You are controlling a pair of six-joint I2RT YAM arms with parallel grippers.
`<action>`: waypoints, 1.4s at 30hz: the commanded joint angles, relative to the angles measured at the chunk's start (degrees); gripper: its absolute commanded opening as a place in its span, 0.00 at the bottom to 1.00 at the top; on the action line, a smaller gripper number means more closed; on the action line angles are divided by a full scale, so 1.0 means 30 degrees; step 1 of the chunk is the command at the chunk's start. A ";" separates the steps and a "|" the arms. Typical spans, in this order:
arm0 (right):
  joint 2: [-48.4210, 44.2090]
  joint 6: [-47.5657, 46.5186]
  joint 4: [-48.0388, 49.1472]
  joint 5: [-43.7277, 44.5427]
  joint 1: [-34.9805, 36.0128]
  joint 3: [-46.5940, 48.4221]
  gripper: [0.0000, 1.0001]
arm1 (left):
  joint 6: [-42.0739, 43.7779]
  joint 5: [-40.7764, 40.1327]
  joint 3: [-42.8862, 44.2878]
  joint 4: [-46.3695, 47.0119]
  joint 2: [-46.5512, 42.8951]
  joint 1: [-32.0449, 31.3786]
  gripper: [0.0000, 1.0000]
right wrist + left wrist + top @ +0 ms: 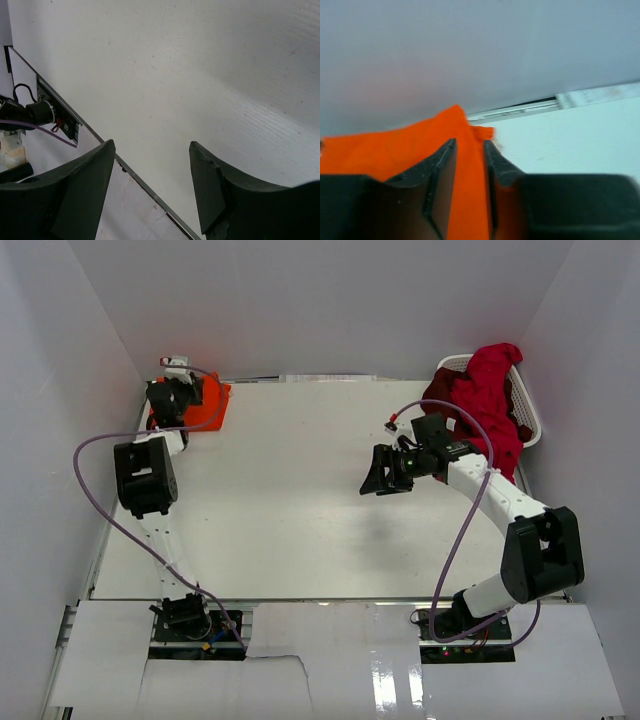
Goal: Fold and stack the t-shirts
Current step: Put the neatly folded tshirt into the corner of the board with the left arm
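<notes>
Above the white table (300, 500) the left tool (470, 146) hovers over the orange t-shirt (395, 150), narrowly parted — right tool (151, 146) wide, empty.

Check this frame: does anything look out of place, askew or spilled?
The red t-shirts spill over the white basket's rim at the far right, unfolded. The orange t-shirt lies tight against the far-left corner, beneath the left end effector. Nothing looks damaged.
</notes>
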 commanded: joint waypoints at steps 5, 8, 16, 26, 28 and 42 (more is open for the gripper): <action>-0.0593 -0.1125 -0.0451 0.0115 0.0047 0.1188 0.70 | -0.1814 -0.0211 -0.5057 -0.1035 -0.6455 -0.0549 0.87; -0.0827 -0.1271 -0.0363 -0.0587 -0.0040 0.1306 0.72 | -0.2020 0.0430 -0.7690 -0.1561 -0.9473 -0.0578 0.98; -0.1823 -0.1652 -0.0480 -0.0973 -0.0246 0.1218 0.91 | -0.5358 -0.0913 -0.9749 -0.7796 -1.5094 -0.0724 0.98; -0.4108 -0.1888 -0.0421 -0.0707 -0.0275 0.1395 0.90 | -0.7731 -0.0007 -1.1184 -1.5420 -1.9697 -0.0783 0.98; -0.4662 -0.1858 -0.0305 -0.0765 -0.0246 0.1045 0.90 | -0.8259 0.0254 -1.2119 -1.5537 -2.0579 -0.0754 0.98; -1.0200 -0.2824 0.1952 0.1664 -0.0275 -0.2179 0.90 | -0.8965 0.2628 -1.3092 -1.9725 -2.7171 -0.0900 0.98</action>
